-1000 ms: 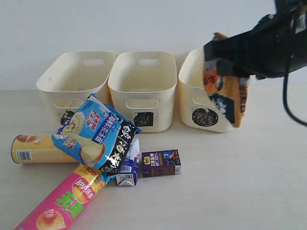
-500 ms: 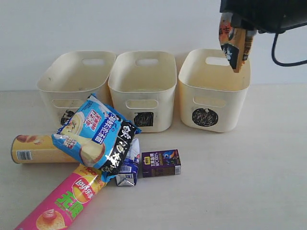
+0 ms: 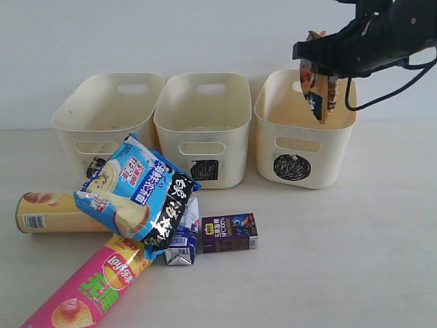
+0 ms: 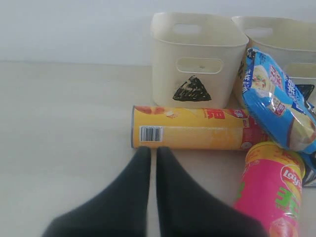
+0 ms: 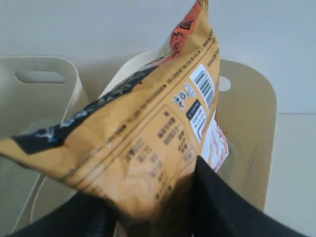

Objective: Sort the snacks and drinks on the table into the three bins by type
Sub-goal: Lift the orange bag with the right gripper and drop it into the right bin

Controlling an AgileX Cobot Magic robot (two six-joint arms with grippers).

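Note:
My right gripper (image 3: pixel 321 56) is shut on the orange bag (image 3: pixel 317 87), which hangs upright over the opening of the right bin (image 3: pixel 300 147). In the right wrist view the bag (image 5: pixel 148 128) fills the frame between the black fingers (image 5: pixel 217 197). On the table (image 3: pixel 341 260) lie the yellow can (image 3: pixel 48 213), the pink can (image 3: pixel 89 290), the blue-and-white bag (image 3: pixel 133 188), the blue-and-white carton (image 3: pixel 183 239) and the purple carton (image 3: pixel 229 232). My left gripper (image 4: pixel 150 150) is shut and empty, well above the table and well short of the yellow can (image 4: pixel 192 134).
The left bin (image 3: pixel 102 113) and middle bin (image 3: pixel 205 116) stand side by side at the back against the wall. The blue-and-white bag (image 4: pixel 276 98) leans against the left bin (image 4: pixel 195 54). The pink can (image 4: pixel 269 187) lies below and to the right of my left gripper.
My right arm carried the orange bag from in front of the right bin a good way back and a little lower, over the bin's opening. Nothing on the table moved.

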